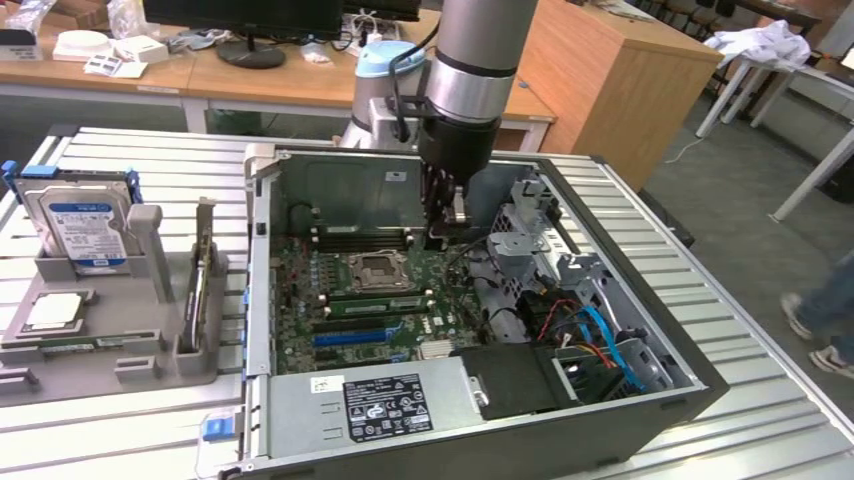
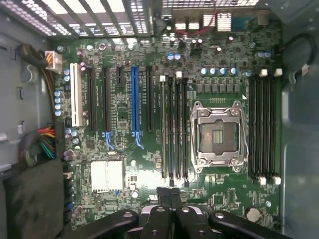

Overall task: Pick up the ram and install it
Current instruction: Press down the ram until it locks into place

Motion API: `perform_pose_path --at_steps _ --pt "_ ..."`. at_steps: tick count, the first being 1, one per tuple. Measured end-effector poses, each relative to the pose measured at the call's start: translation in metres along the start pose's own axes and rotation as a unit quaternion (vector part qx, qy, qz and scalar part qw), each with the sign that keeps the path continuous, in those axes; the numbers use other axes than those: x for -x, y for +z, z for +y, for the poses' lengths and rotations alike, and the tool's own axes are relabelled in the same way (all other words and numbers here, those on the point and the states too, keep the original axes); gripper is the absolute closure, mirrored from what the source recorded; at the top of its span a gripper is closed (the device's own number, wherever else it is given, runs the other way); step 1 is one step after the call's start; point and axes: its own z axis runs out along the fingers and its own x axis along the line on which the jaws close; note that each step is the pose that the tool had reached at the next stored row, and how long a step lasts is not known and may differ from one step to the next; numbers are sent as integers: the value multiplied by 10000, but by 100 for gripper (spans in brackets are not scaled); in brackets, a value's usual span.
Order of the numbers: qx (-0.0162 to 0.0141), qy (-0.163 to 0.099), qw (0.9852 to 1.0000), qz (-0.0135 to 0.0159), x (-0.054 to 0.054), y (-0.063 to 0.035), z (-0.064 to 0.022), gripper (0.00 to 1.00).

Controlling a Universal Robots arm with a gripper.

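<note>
Nearest you in the exterior view is the power supply (image 1: 380, 405) with its black label, filling the near end of the open computer case (image 1: 262, 300). The case lies on its side with the panel off, so the motherboard (image 1: 400, 320) faces straight up and can be reached from above.

Just past the power supply, look at the memory slots beside the empty processor socket (image 1: 370, 268). A thin green stick lies along one of them, and you can take it to be the ram (image 1: 380, 299). In the wrist view it shows edge-on as a pale strip (image 2: 163, 129) in the slot furthest from the socket (image 2: 219, 134). It looks set into the slot, though you cannot tell whether it is pressed fully home.

Beyond the socket, the gripper (image 1: 451, 225) hangs inside the case above the board. Its fingers are pressed together with nothing between them. In the wrist view the gripper (image 2: 168, 191) sits just off one end of that bank of slots, above the board rather than touching it, as far as you can judge. The arm (image 1: 467, 90) comes straight down from overhead, wrist vertical.

Off to the exterior view's left, a grey tray (image 1: 80, 360) holds the hard drive (image 1: 83, 225) upright and the processor chip (image 1: 54, 312) flat, well apart from the gripper.
</note>
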Motion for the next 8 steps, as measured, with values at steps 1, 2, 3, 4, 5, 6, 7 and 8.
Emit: perform_pose_path --at_steps 1,2,3,4,5,6,7,8 --pt "1 79 10000 2 0 -3 0 89" --pt "2 158 9999 3 0 -4 0 89" --pt "2 240 9997 6 0 -5 0 89" --pt "4 330 9995 10 0 -7 0 89" --pt "5 415 9991 13 0 -8 0 89" --pt "7 501 9987 16 -1 -8 0 89" --pt "8 587 9983 18 -1 -8 0 89" --pt "9 675 9977 21 0 -8 0 89"
